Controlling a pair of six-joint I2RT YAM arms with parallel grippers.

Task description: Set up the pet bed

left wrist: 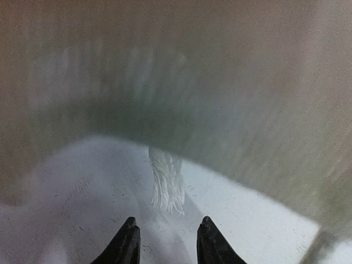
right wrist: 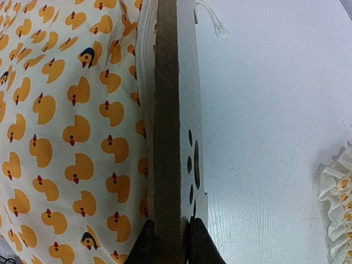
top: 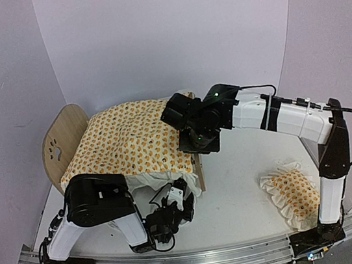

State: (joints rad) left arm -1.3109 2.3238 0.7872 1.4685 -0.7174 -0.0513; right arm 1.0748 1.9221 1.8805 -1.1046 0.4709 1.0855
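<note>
The pet bed [top: 66,144] stands left of centre on the surface [top: 235,176], its long axis running left to right and its top covered by the duck-print quilt [top: 125,142]. Its right end board [right wrist: 166,110] rises edge-up between the right jaws, which pinch the top edge from both faces. The left jaws sit low at the bed's near side, parted, nothing visibly gripped. The pillow [top: 293,197] lies well apart to the right, so the right arm is likely the nearer one to fetch it.
</note>
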